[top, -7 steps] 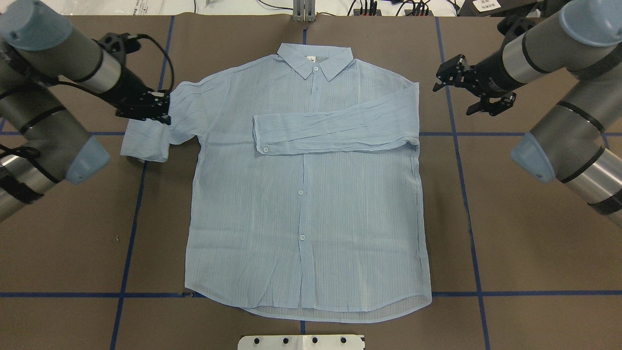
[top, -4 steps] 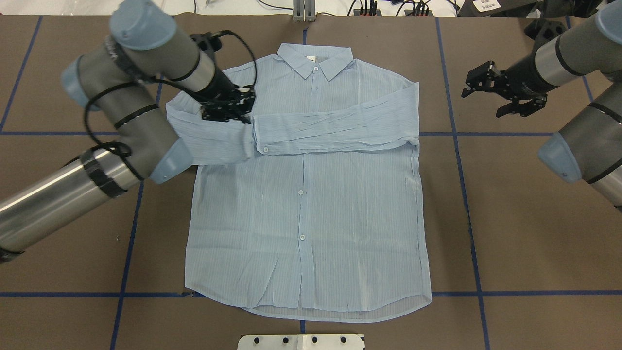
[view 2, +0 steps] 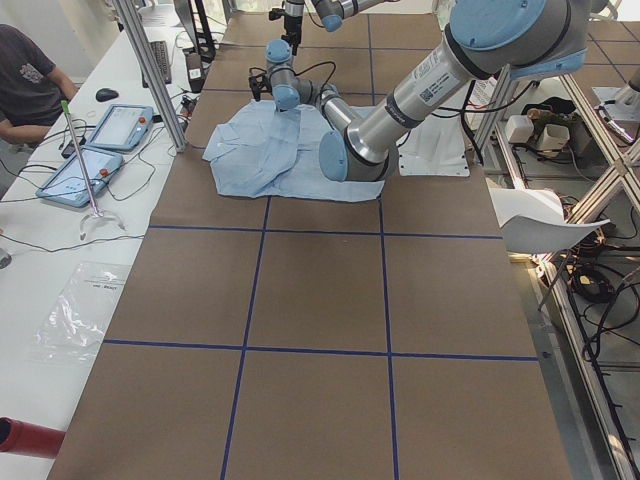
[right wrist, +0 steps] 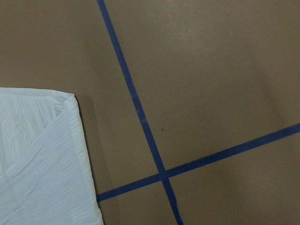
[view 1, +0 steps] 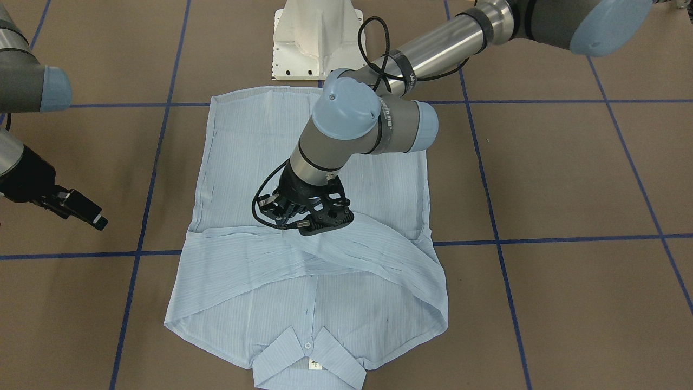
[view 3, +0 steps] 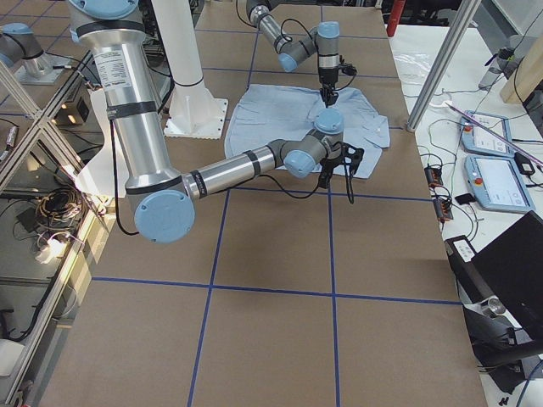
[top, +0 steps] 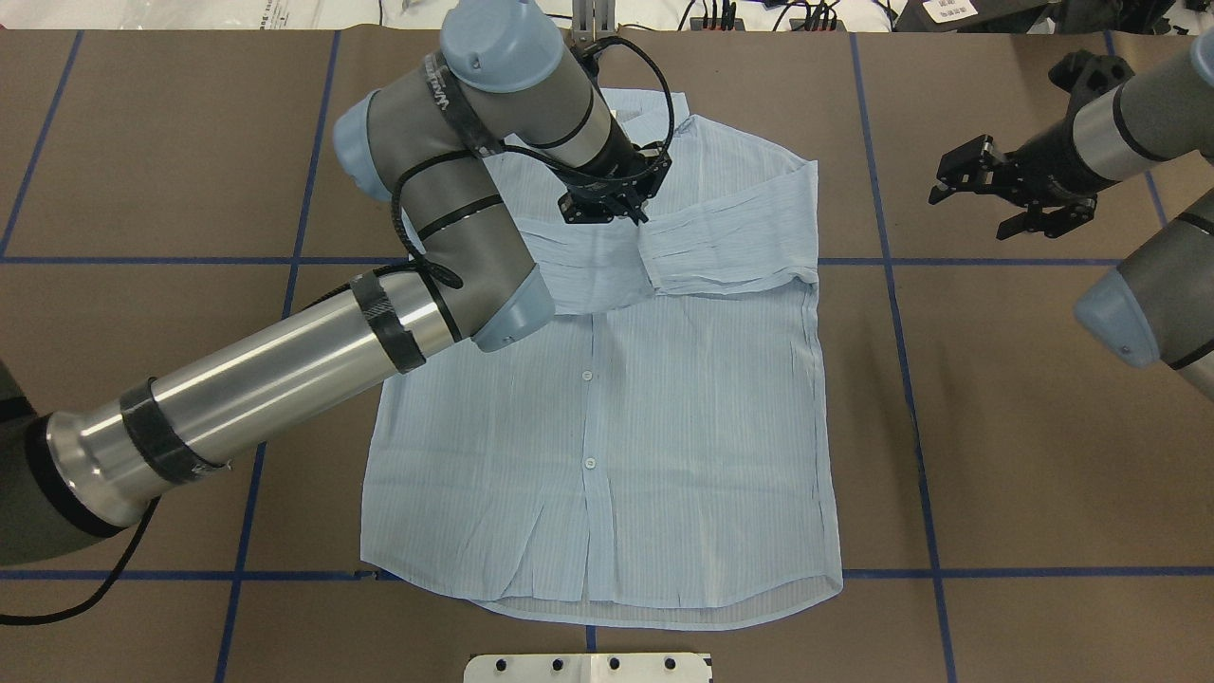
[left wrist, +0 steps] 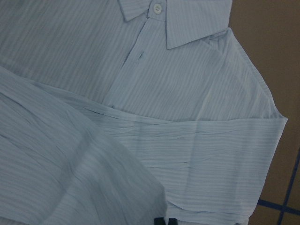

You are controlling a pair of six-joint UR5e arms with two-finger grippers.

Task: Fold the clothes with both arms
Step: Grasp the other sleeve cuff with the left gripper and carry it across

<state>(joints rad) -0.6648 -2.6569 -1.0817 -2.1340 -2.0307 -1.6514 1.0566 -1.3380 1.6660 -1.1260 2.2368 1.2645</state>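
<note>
Brown tabletop [top: 996, 427], mid-fold: left claw [top: 634, 212], clamped on a sleeve [top: 588, 280], has swung it across the shirt [top: 607, 427] onto the other sleeve [top: 740, 242], both now tucked; right claw [top: 969, 214] waits open, empty.

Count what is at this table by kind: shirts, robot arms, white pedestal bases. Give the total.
Shirts: 1, the light blue shirt
Robot arms: 2, the left arm and the right arm
White pedestal bases: 1, the white pedestal base
Total: 4
</note>
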